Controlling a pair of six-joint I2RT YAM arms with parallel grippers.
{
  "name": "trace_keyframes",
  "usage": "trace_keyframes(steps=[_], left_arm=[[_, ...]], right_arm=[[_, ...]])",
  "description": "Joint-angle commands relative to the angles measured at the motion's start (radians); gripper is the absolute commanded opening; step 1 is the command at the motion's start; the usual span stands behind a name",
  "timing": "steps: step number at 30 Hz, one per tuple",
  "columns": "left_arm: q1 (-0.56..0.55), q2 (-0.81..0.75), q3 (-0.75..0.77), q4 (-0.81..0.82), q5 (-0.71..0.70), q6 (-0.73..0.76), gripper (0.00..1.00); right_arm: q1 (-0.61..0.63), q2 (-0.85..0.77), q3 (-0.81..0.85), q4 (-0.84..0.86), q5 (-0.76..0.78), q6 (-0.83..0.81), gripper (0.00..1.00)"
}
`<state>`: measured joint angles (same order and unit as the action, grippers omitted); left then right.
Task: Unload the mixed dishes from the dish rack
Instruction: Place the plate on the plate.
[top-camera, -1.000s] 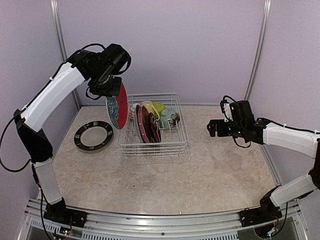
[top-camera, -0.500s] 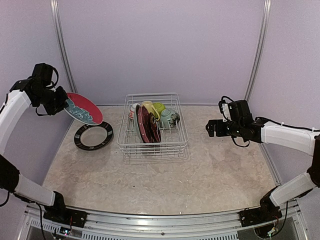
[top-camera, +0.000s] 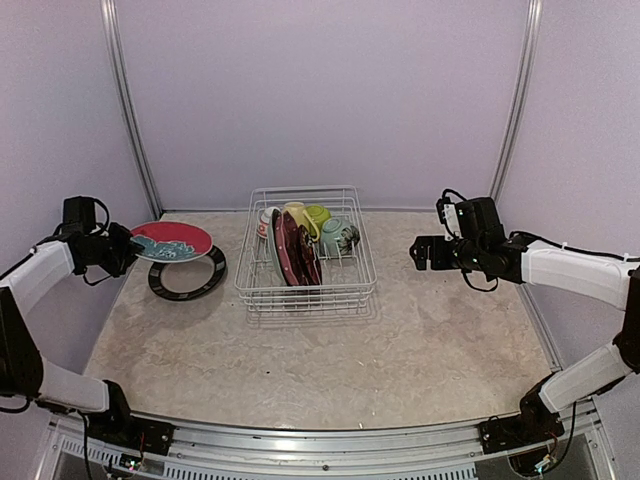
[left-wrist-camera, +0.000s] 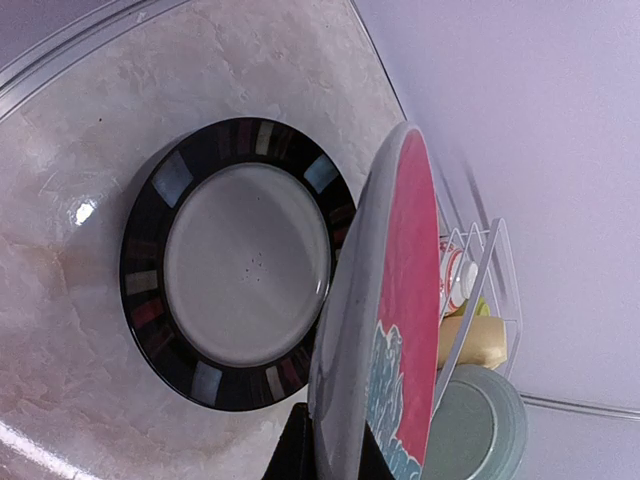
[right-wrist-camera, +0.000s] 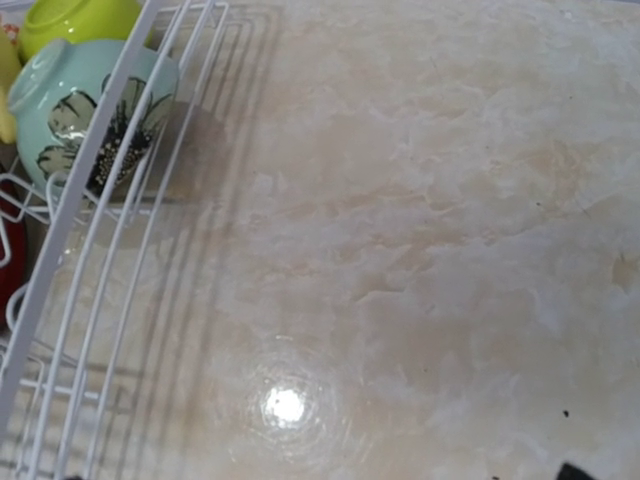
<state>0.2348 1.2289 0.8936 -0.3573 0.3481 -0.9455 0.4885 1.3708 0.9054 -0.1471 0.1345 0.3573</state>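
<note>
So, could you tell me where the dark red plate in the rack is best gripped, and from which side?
Probably its top rim, from above. The dark red plate stands on edge in the dish rack, other dishes close beside it, so only that upper edge is free for an open pincer to straddle.

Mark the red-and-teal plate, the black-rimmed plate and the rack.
red-and-teal plate (top-camera: 172, 243), top view, its patterned face.
black-rimmed plate (left-wrist-camera: 245, 262), left wrist view, its grey centre.
rack (top-camera: 310, 296), top view, its front wall.

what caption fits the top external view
Left gripper holds a red-and-teal plate over the black-rimmed plate, left of the dish rack.
</note>
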Motion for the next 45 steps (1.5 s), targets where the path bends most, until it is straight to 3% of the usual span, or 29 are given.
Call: trace_keyframes(steps=[1,14,45], left_arm=[[0.006,0.001,-0.015,0.329,0.072,-0.039,0.0],[0.009,0.164,-0.079,0.47,0.11,-0.009,0.0],[0.031,0.42,-0.051,0.513,0.156,0.015,0.03]], right_arm=[[0.01,0.006,0.016,-0.016,0.003,0.007,1.0],[0.01,0.008,0.019,-0.021,0.001,0.012,1.0],[0.009,0.025,0.033,-0.033,0.0,0.017,1.0]])
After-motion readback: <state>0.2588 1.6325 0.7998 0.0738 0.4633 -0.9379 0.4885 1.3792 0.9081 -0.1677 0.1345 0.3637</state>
